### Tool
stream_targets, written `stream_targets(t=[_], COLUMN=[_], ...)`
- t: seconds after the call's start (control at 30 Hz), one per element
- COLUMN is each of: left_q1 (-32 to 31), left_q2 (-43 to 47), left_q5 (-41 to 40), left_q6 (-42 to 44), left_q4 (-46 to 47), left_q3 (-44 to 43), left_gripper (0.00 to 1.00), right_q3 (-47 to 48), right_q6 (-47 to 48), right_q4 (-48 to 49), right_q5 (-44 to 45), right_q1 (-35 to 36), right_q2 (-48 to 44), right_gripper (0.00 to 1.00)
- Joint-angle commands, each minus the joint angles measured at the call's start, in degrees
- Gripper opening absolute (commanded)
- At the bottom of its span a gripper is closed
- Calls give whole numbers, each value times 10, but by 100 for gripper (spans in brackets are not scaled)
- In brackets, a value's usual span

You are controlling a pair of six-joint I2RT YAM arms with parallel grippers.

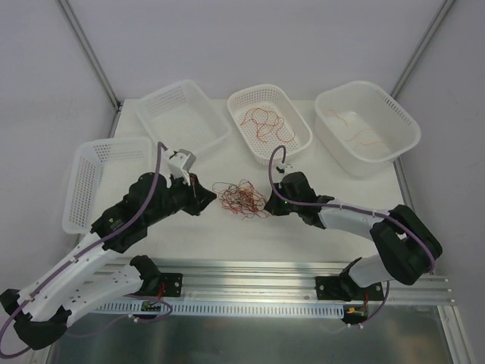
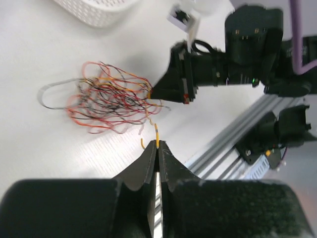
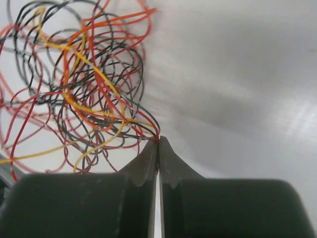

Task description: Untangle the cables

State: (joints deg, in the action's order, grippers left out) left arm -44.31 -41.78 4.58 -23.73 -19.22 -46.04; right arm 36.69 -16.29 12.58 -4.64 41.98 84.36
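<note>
The cables [image 1: 241,199] lie in one loose knot of red, orange, yellow and black strands on the counter [image 1: 303,235], midway between the two arms and nearer than the row of baskets. One yellow strand [image 2: 157,133] trails out of the knot's side towards the left arm.

The left hand [image 2: 157,148] is fully closed, its fingertips pinching the end of that yellow strand. The right hand [image 3: 158,143] is fully closed too, nipped onto a couple of strands at the opposite edge of the knot; which colours it has is hard to tell where they cross at the tips.

The step in hand looks like drawing one strand free while the other side anchors the bundle. To do it well, the right hand should hold low and steady against the counter while the left hand pulls slowly outward along the line the yellow strand already takes, not upward, so loops slide instead of cinching. If the whole knot drags along, the pull should ease and the grip be retaken.

Beyond, the middle basket [image 1: 258,92] holds red and orange strands, the right basket [image 1: 356,85] a few pale orange ones, and two left baskets [image 1: 173,89] show none.
</note>
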Motion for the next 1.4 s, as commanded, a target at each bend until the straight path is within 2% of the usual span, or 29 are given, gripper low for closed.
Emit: stream_targets(t=[0.0,0.1,0.27,0.37,0.53,0.73,0.83,0.97,1.07,1.1,1.23,1.37], left_q1=[-4,-4,0,8,12,23,56,116,122,122,122,122], left_q2=[27,28,23,26,9,-16,-32,-60,-85,-88,-113,-151], left_q5=[-121,-239,-416,-460,-544,-593,-582,-495,-426,-363,-233,-165], left_q6=[-13,-20,-60,-76,-74,-99,-110,-91,-66,-59,-45,-35], left_q4=[-87,-160,-255,-289,-345,-426,-448,-439,-387,-363,-253,-176], left_q3=[-81,-148,-217,-261,-333,-360,-355,-329,-283,-250,-159,-80], left_gripper=[0,0,0,0,0,0,0,0,0,0,0,0], right_q3=[-26,-36,-22,-14,4,18,26,31,29,30,46,46], right_q6=[-7,5,62,76,83,84,79,79,87,96,122,130], right_q4=[-37,-93,-227,-288,-352,-389,-408,-418,-400,-398,-401,-379], right_q5=[34,42,114,131,119,75,77,60,-14,-36,-78,-78], right_q1=[-43,-88,-148,-181,-275,-365,-386,-410,-406,-400,-357,-277], right_q2=[-60,-122,-231,-268,-295,-304,-297,-296,-312,-312,-291,-274], right_gripper=[1,1,1,1,1,1,1,1,1,1,1,1])
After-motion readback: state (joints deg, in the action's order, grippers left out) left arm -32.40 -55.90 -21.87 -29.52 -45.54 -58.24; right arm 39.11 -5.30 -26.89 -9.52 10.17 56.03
